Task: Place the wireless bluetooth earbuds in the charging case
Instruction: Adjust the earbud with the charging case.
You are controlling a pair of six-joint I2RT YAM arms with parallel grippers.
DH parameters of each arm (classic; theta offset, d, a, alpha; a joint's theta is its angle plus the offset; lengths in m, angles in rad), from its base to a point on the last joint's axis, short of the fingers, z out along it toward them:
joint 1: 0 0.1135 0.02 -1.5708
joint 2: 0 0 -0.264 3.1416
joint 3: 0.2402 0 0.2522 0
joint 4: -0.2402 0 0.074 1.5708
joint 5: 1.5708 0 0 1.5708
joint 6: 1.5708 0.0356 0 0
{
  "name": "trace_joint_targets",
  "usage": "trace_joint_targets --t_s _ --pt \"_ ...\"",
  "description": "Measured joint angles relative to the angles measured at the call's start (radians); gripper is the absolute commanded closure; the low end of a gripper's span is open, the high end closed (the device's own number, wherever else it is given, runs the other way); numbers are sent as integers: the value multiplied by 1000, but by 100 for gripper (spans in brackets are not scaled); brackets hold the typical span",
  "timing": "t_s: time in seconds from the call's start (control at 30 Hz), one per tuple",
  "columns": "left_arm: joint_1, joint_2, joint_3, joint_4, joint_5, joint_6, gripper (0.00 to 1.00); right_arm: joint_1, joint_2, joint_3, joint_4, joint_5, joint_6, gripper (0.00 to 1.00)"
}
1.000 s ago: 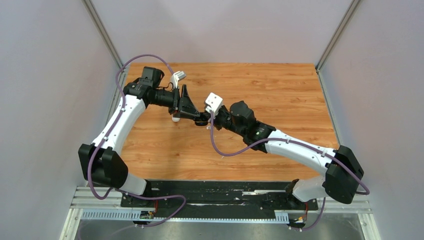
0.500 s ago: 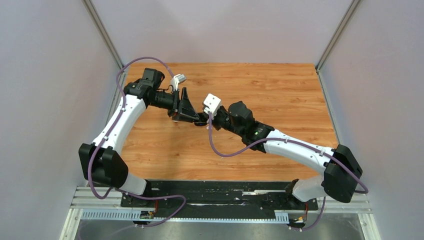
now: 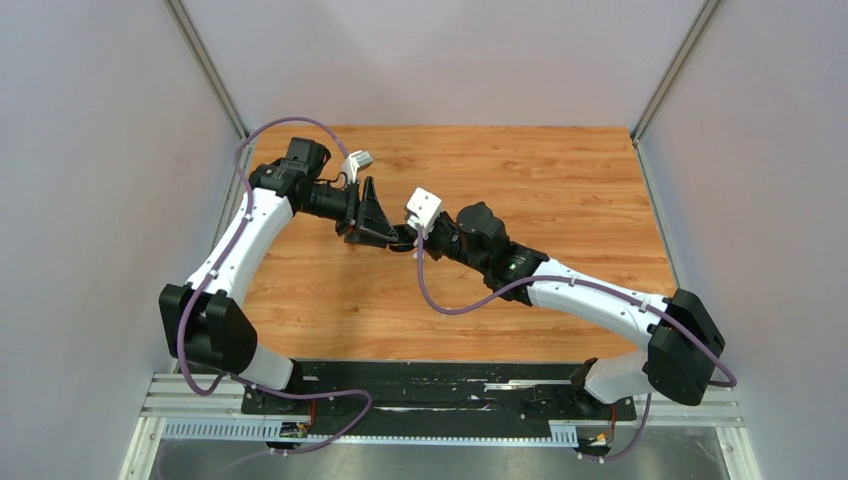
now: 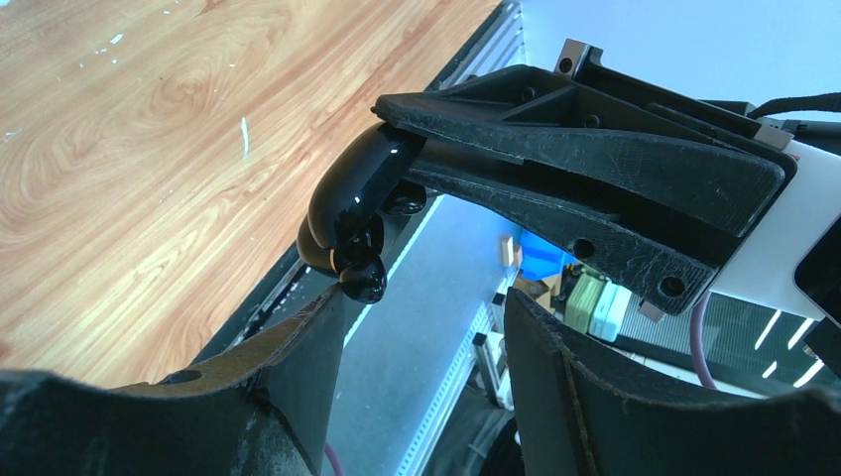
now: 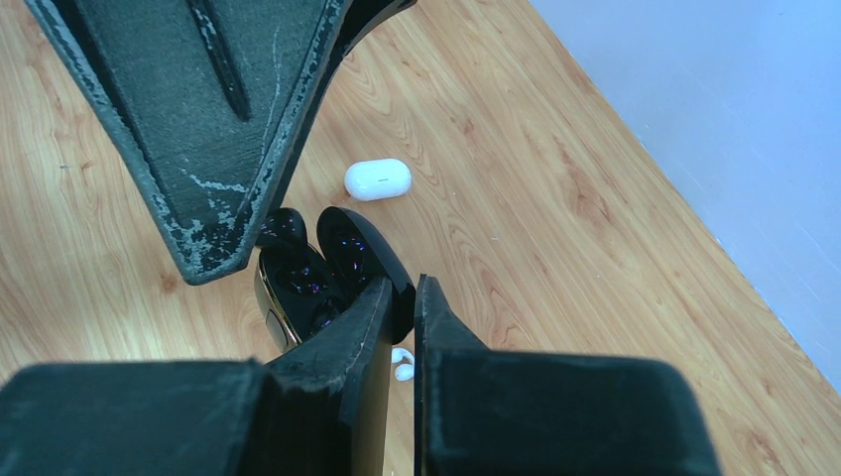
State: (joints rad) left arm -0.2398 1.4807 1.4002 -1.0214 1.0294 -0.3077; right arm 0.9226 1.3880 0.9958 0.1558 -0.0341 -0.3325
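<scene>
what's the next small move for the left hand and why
Probably nudge the glossy black earbud into its socket using a fingertip of the left hand. That hand is open, the earbud perches at the edge of the open glossy black charging case pinched by the right hand, and it doesn't look seated.

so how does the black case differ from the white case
The black case is glossy black; the white case is white. The black case is open, lid up, dark wells showing; the white case is shut. The black case is clamped in the right gripper; the white case lies free on the table. Both are smooth, rounded pebble shapes.
</scene>
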Motion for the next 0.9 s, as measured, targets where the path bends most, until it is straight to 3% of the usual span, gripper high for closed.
trace_joint_targets --t_s 0.9 --pt "-2 6 -19 18 65 -32 38 20 19 0 30 42 -62 100"
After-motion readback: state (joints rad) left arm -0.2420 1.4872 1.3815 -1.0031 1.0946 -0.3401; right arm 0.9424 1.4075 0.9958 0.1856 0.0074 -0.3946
